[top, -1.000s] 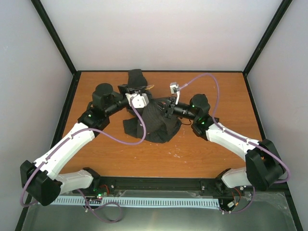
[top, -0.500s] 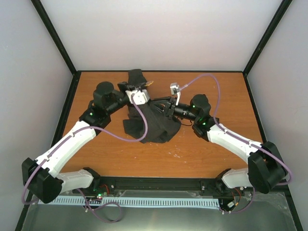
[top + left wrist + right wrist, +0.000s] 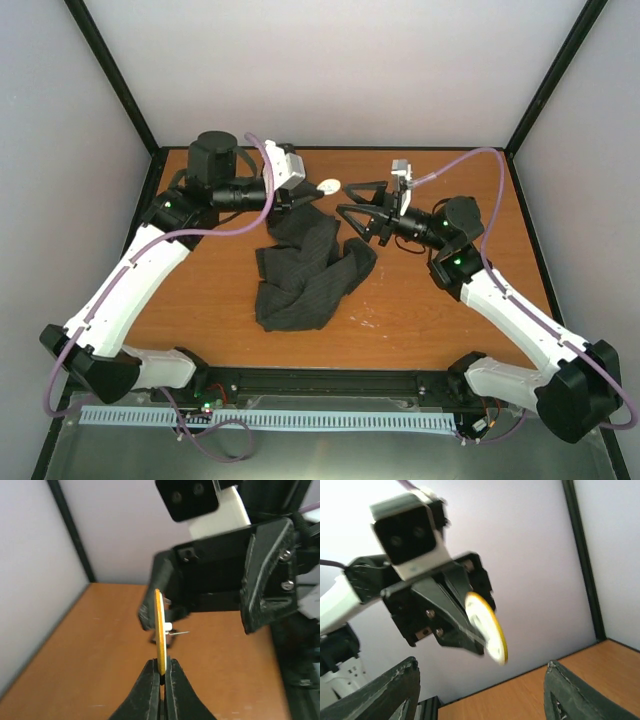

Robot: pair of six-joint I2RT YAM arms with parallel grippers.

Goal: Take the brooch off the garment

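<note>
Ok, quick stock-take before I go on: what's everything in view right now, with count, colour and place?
brooch: one, yellow rim with a white face, off the garment, held by its edge in the air over the far side of the table.
garment: one, dark striped, crumpled mid-table, neither hand on it.
table: one, orange-brown wood, under everything.
cables: two, purple, one along each arm.
left hand: one, black, shut on the brooch.
right hand: one, black, open, facing the brooch, holding nothing.
</note>
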